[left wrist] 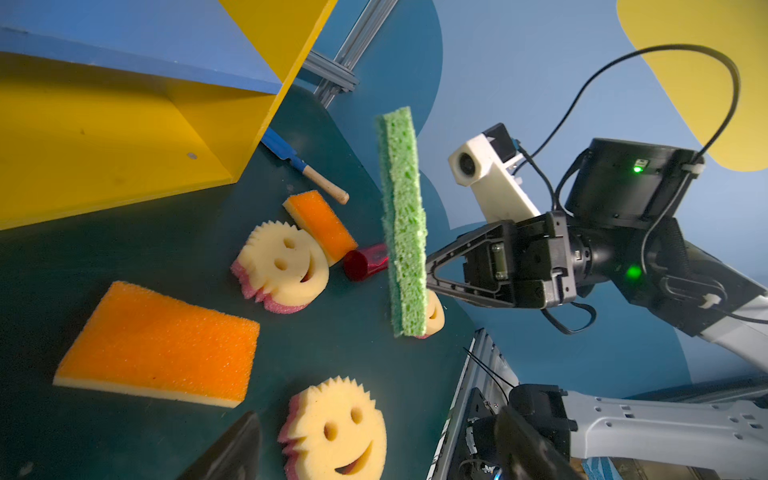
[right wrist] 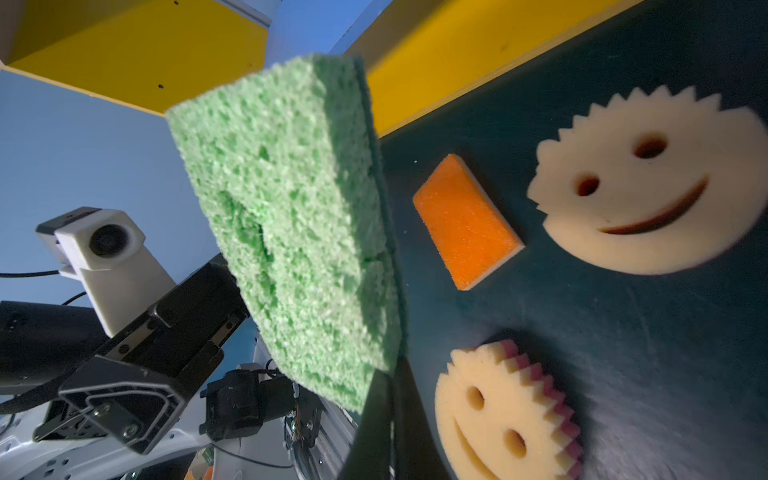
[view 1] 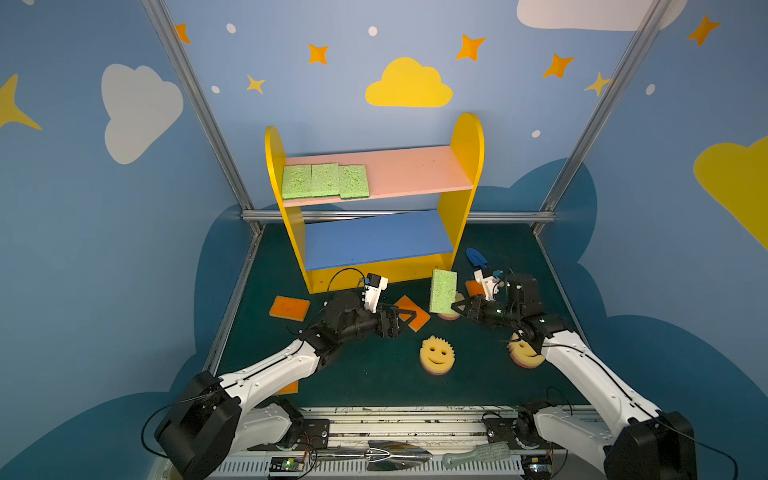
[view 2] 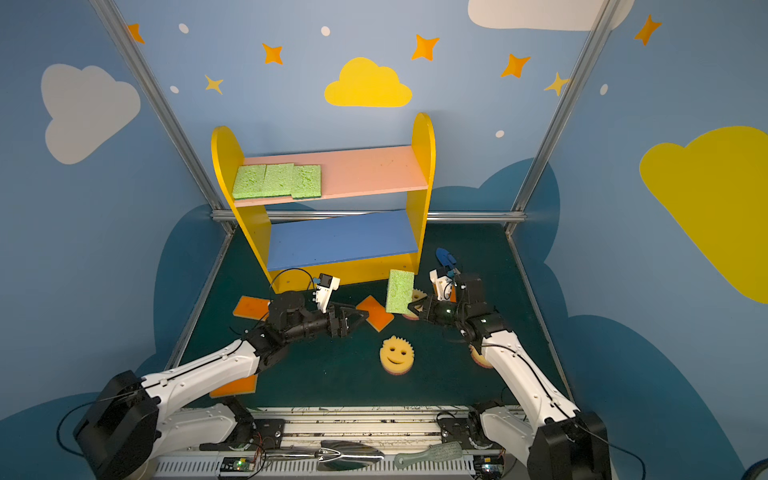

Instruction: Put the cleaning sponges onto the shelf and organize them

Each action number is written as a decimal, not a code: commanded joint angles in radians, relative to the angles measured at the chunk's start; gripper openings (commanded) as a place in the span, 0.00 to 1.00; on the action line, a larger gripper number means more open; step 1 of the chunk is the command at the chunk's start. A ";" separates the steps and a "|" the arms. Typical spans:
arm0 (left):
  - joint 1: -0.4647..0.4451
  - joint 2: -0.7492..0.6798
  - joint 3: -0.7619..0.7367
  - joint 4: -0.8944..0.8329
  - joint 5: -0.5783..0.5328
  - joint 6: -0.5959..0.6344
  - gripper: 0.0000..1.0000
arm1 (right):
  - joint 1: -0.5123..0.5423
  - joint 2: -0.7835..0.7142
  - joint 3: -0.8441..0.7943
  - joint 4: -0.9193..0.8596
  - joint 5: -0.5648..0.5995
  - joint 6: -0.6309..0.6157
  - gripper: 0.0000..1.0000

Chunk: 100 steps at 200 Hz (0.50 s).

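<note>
Since three green sponges (view 1: 325, 181) lie on the shelf's (view 1: 467, 166) pink board (view 1: 415, 170), the right gripper (view 1: 455, 309) is clamped on a fourth green sponge (view 1: 443, 291), held upright near the shelf's front right corner. The left gripper (view 1: 409, 320) is apart, maybe to take it.

The left arm (view 1: 270, 370) and right arm (view 1: 590, 374) had white shells between chunky black joints, with thin black cables along them. The left gripper (view 1: 409, 322) and right gripper (view 1: 455, 307) were black, each bearing a white boxy camera (view 1: 374, 291). At 3 o'clock from the right gripper, 2 green lights (view 2: 448, 309) glowed.
</note>
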 commanded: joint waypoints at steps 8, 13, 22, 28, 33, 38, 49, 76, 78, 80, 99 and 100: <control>-0.005 0.030 0.040 0.044 0.019 0.028 0.82 | 0.050 0.082 0.073 0.075 -0.013 0.012 0.00; -0.005 0.041 0.045 0.047 0.020 0.027 0.81 | 0.056 0.095 0.081 0.079 -0.015 0.013 0.00; -0.005 0.059 0.052 0.053 0.025 0.028 0.79 | 0.065 0.115 0.095 0.086 -0.019 0.013 0.00; -0.004 0.071 0.058 0.058 0.028 0.027 0.78 | 0.069 0.125 0.103 0.085 -0.018 0.012 0.00; -0.006 0.080 0.060 0.064 0.030 0.027 0.77 | 0.073 0.131 0.110 0.085 -0.016 0.011 0.00; -0.004 0.090 0.062 0.071 0.032 0.025 0.76 | 0.074 0.137 0.115 0.086 -0.016 0.013 0.00; -0.005 0.108 0.063 0.083 0.032 0.023 0.74 | 0.077 0.147 0.123 0.084 -0.019 0.013 0.00; -0.003 0.143 0.065 0.098 0.012 0.012 0.70 | 0.082 0.163 0.123 0.110 -0.029 0.022 0.00; -0.002 0.147 0.065 0.101 0.010 0.011 0.70 | 0.082 0.165 0.123 0.114 -0.030 0.022 0.00; -0.003 0.148 0.066 0.102 0.008 0.010 0.70 | 0.082 0.166 0.123 0.115 -0.031 0.022 0.00; 0.004 0.172 0.073 0.115 0.004 -0.002 0.67 | 0.088 0.180 0.123 0.126 -0.040 0.023 0.00; 0.004 0.173 0.073 0.117 0.004 -0.002 0.67 | 0.088 0.181 0.123 0.127 -0.040 0.023 0.00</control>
